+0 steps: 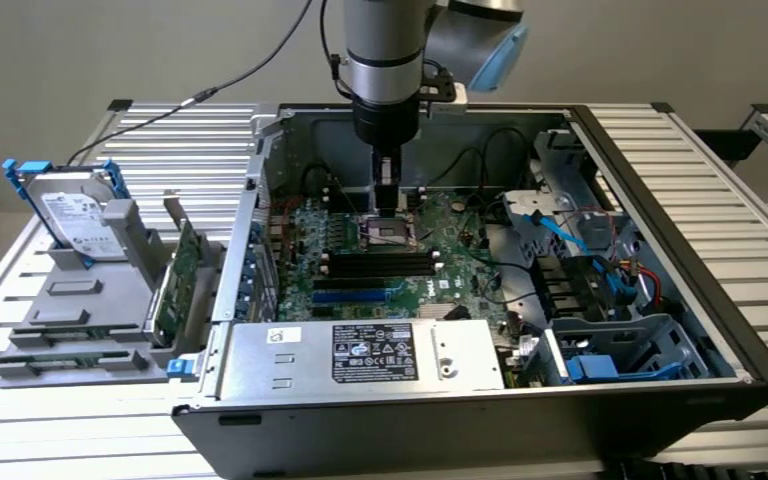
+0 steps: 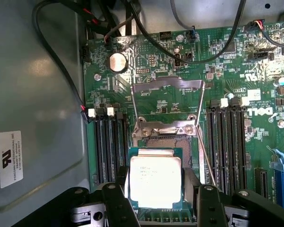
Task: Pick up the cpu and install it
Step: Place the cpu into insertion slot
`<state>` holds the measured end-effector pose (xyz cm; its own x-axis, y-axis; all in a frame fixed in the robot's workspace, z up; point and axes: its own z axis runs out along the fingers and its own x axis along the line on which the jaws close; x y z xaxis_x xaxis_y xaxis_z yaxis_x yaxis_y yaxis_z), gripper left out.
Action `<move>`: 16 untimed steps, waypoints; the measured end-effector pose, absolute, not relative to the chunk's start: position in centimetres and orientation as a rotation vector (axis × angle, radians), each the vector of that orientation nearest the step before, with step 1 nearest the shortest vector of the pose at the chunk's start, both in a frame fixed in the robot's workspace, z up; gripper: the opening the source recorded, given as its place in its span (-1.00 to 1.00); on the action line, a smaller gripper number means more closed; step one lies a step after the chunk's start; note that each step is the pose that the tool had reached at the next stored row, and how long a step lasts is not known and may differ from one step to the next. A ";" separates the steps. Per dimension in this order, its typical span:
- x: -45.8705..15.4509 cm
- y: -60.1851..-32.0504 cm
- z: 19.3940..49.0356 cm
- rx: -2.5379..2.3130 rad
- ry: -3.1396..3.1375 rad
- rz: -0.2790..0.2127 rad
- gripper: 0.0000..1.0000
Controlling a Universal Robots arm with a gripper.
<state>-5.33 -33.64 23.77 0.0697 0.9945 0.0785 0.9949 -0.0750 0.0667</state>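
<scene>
Exterior view, left side of frame: a hard drive point(image 1: 75, 212) in a blue frame stands upright in a grey fixture point(image 1: 77, 320) on the slatted table point(image 1: 684, 180). Just to its right, a green circuit card point(image 1: 177, 285) stands on edge, close beside the case wall.

Centre of frame: the open computer case point(image 1: 491, 425) with the motherboard point(image 1: 418, 280) facing up. The arm point(image 1: 384, 60) comes down from the upper centre into the case. The gripper point(image 1: 384, 205) sits low over the board, just above the row of black memory slots point(image 1: 381, 265).

Right side of frame: a blue drive cage point(image 1: 624, 345) inside the case.

Wrist view: a white label point(image 2: 10, 158) on the grey case wall and a coin cell point(image 2: 117, 61) on the board. The socket load plate point(image 2: 166, 127) is swung up. The cpu point(image 2: 155, 177) lies silver top up over the open socket, between the two black fingers point(image 2: 116, 203). The gripper point(image 2: 161, 196) pinches it by opposite edges. Whether the chip is seated in the socket, I cannot tell.
</scene>
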 end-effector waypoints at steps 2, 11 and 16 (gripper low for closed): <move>-5.5 -33.7 23.6 -2.297 -2.137 -0.163 0.09; -5.8 -34.0 23.1 -2.311 -2.152 -0.169 0.09; -5.9 -34.1 22.7 -2.316 -2.163 -0.166 0.09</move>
